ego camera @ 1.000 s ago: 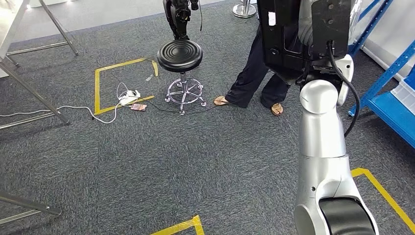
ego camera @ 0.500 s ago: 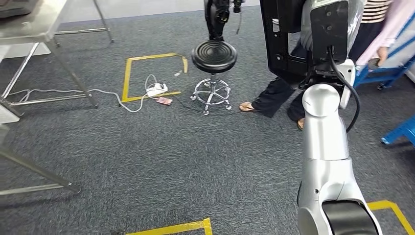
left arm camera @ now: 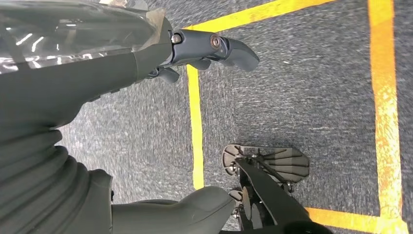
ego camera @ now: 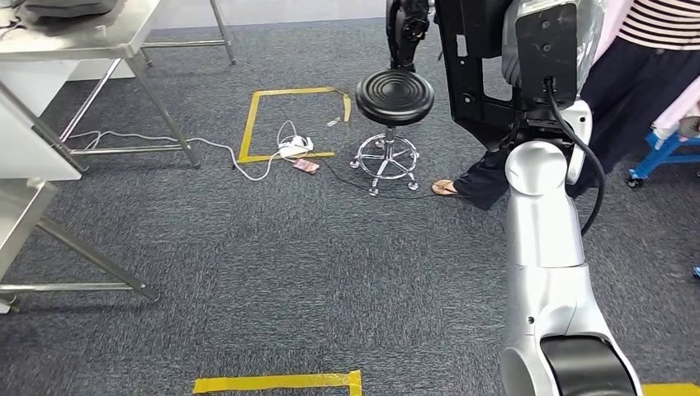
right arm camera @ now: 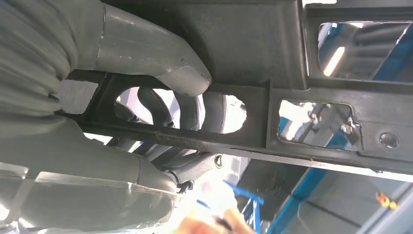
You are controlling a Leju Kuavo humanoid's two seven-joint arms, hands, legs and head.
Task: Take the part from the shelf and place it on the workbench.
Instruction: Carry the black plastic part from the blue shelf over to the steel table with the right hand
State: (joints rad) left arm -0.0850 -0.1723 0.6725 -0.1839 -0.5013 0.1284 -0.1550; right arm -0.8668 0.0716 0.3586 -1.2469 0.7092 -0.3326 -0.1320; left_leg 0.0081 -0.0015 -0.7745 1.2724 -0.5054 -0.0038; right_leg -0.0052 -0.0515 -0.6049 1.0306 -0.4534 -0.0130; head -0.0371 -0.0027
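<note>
The right hand [right arm camera: 141, 112] grips the part [ego camera: 479, 74], a black moulded frame with cut-out windows, and carries it high in front of the body. In the right wrist view the thumb lies across one face of the frame while the darker fingers [right arm camera: 187, 109] lie behind it, seen through an opening and below its edge, so the grip clamps the frame between thumb and fingers. That suits a flat, awkward piece, which could swing or slip as the robot walks. Holding it upright and raised likely keeps its lower edge away from the legs and the floor.

The left hand [left arm camera: 146, 97] hangs at the robot's side above the carpet and yellow floor tape [left arm camera: 195, 122], holding nothing, with its fingers loosely apart.

The part is off the shelf and not yet set down. A steel tabletop [ego camera: 91, 37] at the upper left of the head view is probably the workbench; it stands well apart from the part, across open carpet.

Much is cut off. The part's top runs out of the head view, and the right arm [ego camera: 545, 247] covers its right side. A person [ego camera: 644, 91] stands just behind it, beside a black stool [ego camera: 394, 96]. What lies on the tabletop is too cropped to name.
</note>
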